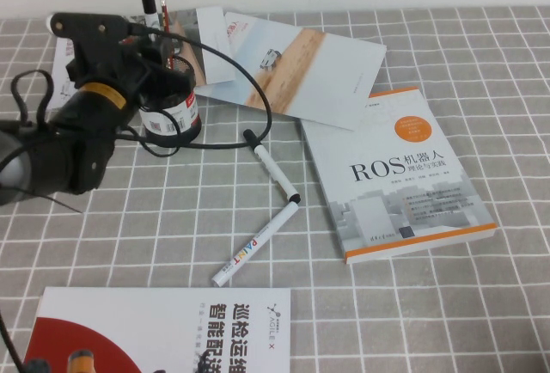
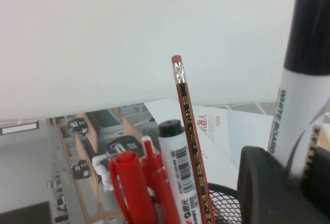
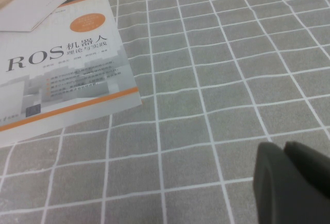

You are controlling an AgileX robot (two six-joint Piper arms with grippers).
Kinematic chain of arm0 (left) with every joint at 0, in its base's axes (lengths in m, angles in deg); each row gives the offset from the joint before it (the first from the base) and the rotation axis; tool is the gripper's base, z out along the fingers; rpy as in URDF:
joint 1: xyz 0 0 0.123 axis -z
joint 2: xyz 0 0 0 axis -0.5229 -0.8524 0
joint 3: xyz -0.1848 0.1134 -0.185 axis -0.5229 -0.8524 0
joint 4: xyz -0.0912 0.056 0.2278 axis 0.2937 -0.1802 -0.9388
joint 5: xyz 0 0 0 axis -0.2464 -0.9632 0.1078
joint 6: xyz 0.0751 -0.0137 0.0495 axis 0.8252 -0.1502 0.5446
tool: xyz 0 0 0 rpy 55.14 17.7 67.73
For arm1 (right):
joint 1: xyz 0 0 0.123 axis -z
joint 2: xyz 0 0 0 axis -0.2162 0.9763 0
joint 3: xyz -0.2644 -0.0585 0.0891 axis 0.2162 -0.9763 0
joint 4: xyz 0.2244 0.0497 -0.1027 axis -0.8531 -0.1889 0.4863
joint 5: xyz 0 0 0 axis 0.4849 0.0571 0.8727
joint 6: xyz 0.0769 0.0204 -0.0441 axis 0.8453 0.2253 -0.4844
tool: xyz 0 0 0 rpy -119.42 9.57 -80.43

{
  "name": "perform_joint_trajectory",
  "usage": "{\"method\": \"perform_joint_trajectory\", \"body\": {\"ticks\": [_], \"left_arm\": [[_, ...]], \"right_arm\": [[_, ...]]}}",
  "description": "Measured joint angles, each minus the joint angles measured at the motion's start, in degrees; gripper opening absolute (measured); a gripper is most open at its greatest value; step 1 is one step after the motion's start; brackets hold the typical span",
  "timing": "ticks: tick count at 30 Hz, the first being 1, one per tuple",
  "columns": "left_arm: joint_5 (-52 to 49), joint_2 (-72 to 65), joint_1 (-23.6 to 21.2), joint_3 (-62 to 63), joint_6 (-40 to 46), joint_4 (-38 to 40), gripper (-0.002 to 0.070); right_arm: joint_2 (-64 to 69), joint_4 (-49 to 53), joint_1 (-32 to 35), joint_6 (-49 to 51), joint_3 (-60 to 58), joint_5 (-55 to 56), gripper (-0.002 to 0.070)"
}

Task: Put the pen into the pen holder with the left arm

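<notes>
Left gripper (image 2: 289, 182) pinches the pen (image 2: 301, 100) upright over the pen holder (image 1: 172, 115). Lower straight, clear of the pencil (image 2: 188, 131), then release. Right gripper (image 3: 289, 182) parked, fingers pressed together.

The left gripper (image 2: 289, 182), closed on the pen (image 2: 301, 79), sits at the pen holder (image 1: 172, 111). Inside the holder a pencil (image 2: 191, 141), a white marker (image 2: 178, 177) and red pens (image 2: 136, 188) crowd the mouth. The right gripper (image 3: 294, 182) hovers over bare tablecloth (image 3: 216, 79) near the ROS book (image 3: 62, 79).
</notes>
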Motion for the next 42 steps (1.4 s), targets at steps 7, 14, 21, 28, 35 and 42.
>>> {"method": "perform_joint_trajectory", "body": {"ticks": [7, 14, 21, 28, 35, 42], "left_arm": [[-1.12, -1.97, 0.00, 2.58, -1.42, -0.34, 0.0151], [-1.83, -2.06, 0.00, 3.41, -1.75, -0.46, 0.0340], [-5.93, -1.12, 0.00, 3.41, -1.78, -0.54, 0.0358], [-25.87, 9.24, 1.20, 3.41, -1.88, -2.16, 0.0123], [-37.52, 24.98, 4.30, -2.84, -1.88, -2.62, 0.0006], [-42.53, 47.07, 4.79, -18.14, -2.20, -1.70, 0.0000]], "right_arm": [[0.00, 0.00, 0.00, 0.00, 0.00, 0.00, -0.0015], [0.00, 0.00, 0.00, 0.00, 0.00, 0.00, -0.0015], [0.00, 0.00, 0.00, 0.00, 0.00, 0.00, -0.0015], [0.00, 0.00, 0.00, 0.00, 0.00, 0.00, -0.0015], [0.00, 0.00, 0.00, 0.00, 0.00, 0.00, -0.0015], [0.00, 0.00, 0.00, 0.00, 0.00, 0.00, -0.0015]]}}
